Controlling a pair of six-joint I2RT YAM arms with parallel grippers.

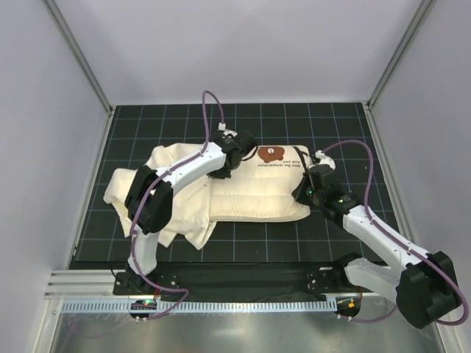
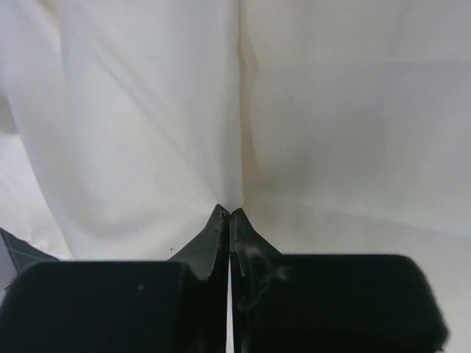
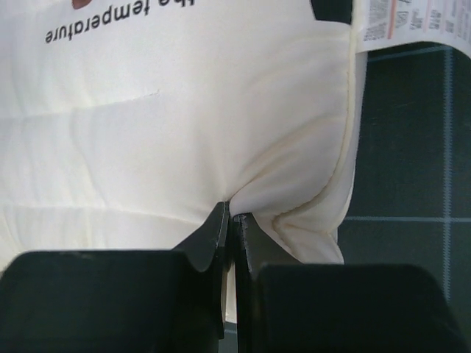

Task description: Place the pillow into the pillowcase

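The pillow (image 1: pixel 257 195) lies in the middle of the mat, plump and cream-white, with a brown print and text near its far edge. The pillowcase (image 1: pixel 169 191) lies wrinkled to its left and covers the pillow's left end. My left gripper (image 1: pixel 229 165) sits at the pillow's far left edge, where the two meet. In the left wrist view it (image 2: pixel 225 213) is shut on a fold of thin cream cloth (image 2: pixel 147 110), seemingly the pillowcase. My right gripper (image 1: pixel 303 195) is at the pillow's right end; in the right wrist view it (image 3: pixel 232 213) is shut on the pillow (image 3: pixel 184 125) near its seamed corner.
A black gridded mat (image 1: pixel 346 125) covers the table. White walls with metal posts (image 1: pixel 81 59) close in three sides. A metal rail (image 1: pixel 221 305) runs along the near edge by the arm bases. A white care label (image 3: pixel 412 22) hangs from the pillow's corner.
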